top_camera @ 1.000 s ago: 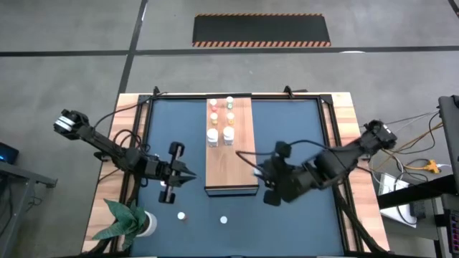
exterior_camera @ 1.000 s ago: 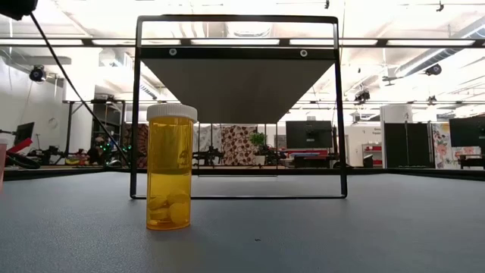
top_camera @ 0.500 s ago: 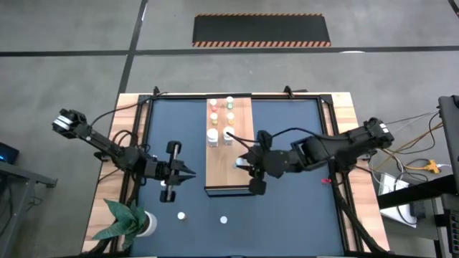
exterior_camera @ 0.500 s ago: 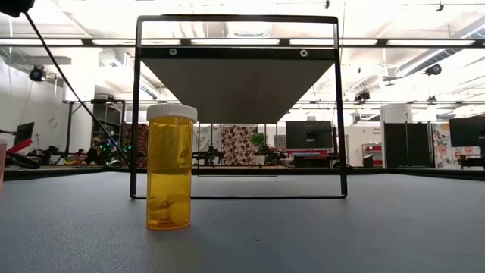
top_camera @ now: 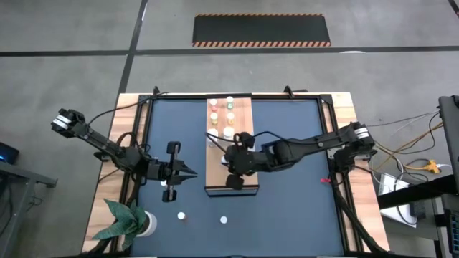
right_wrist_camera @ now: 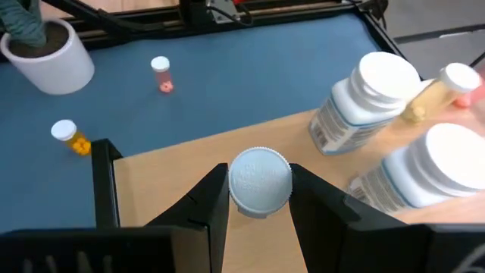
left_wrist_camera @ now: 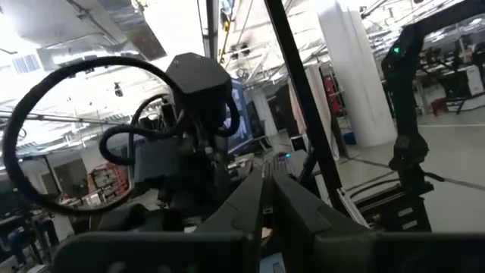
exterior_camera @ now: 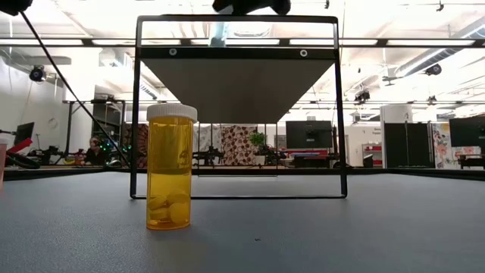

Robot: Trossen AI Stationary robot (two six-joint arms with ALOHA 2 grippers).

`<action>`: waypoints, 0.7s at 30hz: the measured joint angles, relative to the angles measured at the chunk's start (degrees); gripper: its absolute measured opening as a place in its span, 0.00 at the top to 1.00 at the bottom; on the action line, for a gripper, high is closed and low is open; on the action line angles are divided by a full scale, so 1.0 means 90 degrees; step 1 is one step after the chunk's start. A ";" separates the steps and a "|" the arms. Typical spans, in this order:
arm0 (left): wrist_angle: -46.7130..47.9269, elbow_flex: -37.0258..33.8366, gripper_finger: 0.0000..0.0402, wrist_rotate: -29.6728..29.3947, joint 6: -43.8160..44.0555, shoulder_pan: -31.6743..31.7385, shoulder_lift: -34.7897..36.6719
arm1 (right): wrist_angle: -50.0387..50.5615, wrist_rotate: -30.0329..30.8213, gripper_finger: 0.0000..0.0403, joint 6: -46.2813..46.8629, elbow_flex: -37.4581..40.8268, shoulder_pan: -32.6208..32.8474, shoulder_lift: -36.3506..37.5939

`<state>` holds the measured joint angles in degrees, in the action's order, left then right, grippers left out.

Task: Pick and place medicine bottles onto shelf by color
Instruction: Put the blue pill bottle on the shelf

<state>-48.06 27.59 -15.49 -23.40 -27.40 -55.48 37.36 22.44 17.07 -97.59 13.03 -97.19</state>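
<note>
Currently right fingers (right_wrist_camera: 260,199) clamp one white-capped bottle (right_wrist_camera: 260,182) over shelf (right_wrist_camera: 189,163); left fingers (left_wrist_camera: 265,199) closed, empty

Potted plant (top_camera: 128,223) sat at mat's (top_camera: 287,208) near-left corner, white pot (right_wrist_camera: 47,51). Striped dark floor panel (top_camera: 262,30) lay beyond the far edge. Yellow cable (top_camera: 423,166) trailed right of table.
</note>
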 joint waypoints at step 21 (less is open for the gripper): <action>0.0908 -0.0010 0.97 -0.0172 0.0010 0.0000 0.0449 | 0.0208 -0.0254 0.72 -0.0134 -0.0948 -0.0439 -0.0996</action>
<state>-39.89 27.51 -17.04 -23.31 -27.40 -51.44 39.23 20.15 15.86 -106.12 9.08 -106.15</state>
